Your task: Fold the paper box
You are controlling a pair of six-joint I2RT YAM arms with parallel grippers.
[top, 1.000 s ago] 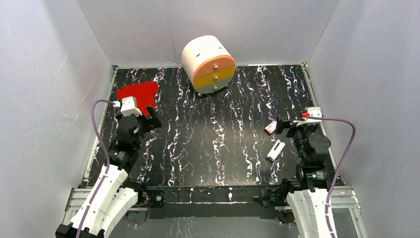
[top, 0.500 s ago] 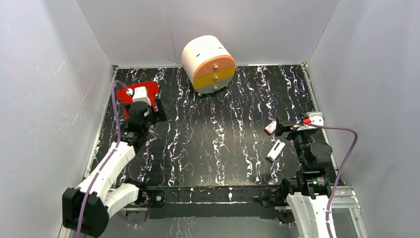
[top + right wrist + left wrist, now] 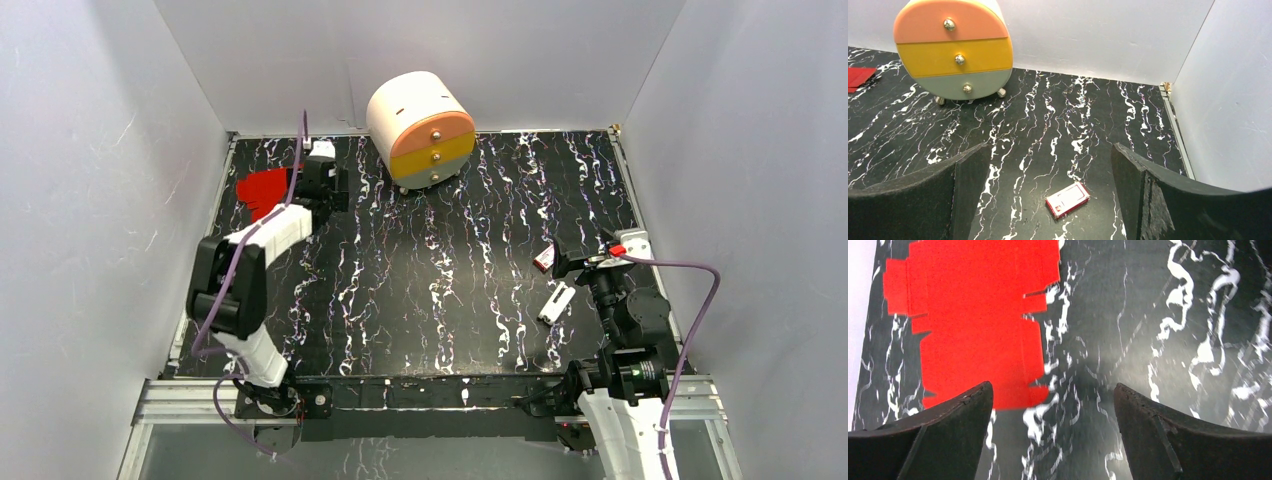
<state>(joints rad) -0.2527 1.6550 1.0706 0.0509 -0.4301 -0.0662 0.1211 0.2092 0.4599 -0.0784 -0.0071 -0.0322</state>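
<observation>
Since the bases sit at the near edge, starting there. The right gripper (image 3: 1049, 148) hovers high at near-right with its fingers spread wide and nothing between them. A small red-and-white packet (image 3: 1067, 200) lies flat on the table (image 3: 450, 300) just ahead of it, and a small white piece (image 3: 556, 302) lies beside that arm. Neither is ours.

The left arm is stretched well out toward the far-left corner. The left gripper (image 3: 1052, 387) is also spread wide and empty, above the tabletop and not touching it as far as I can tell.

The paper box (image 3: 978, 325) is an unfolded flat red sheet, flaps out, lying on the table in the far-left corner close to the left wall (image 3: 110, 200). Nothing on it looks creased up yet, so I judge the folding not yet begun.

Key relation:
- In the left wrist view the sheet lies ahead and to the left of the finger gap, not centred in it.
- The left fingertip overlaps the sheet's near edge, while the right fingertip is over bare table, well off the card.
- The long axis seems to run roughly away from the fingers, but the far end is cut off by the frame, so I'm not certain.
- In the top view the gripper sits just to the right of the sheet.
- The left arm is clearly the nearer one. The right is across the table, and in its view the sheet is only a red sliver at the far left.

My guess is that the next move needs a shift left to get over an edge or flap.

Farthest back, the round drawer unit (image 3: 422, 128) stands against the rear wall, clear of the sheet.
</observation>
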